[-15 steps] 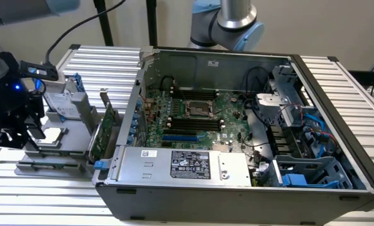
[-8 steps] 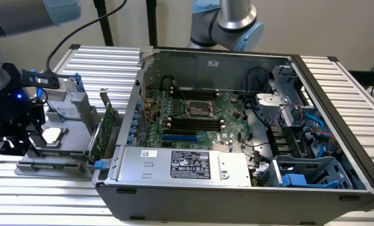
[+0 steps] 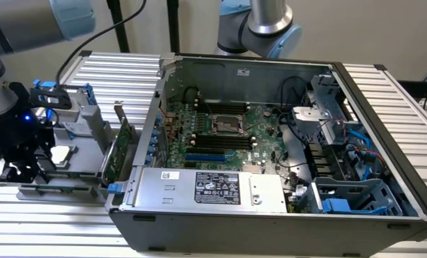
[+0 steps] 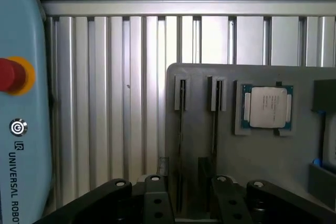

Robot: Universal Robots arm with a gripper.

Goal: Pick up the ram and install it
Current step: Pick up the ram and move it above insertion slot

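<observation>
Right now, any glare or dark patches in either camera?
Exterior view: the table glares bright on the exterior view's right, the computer case is shaded inside, the gripper is dark. Wrist view: light streaks run along the table's ribs, mild sheen on the processor.

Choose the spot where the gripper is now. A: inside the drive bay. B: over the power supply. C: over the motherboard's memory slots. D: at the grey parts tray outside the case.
D: the gripper is at the grey tray on the exterior view's left, outside the case.
</observation>
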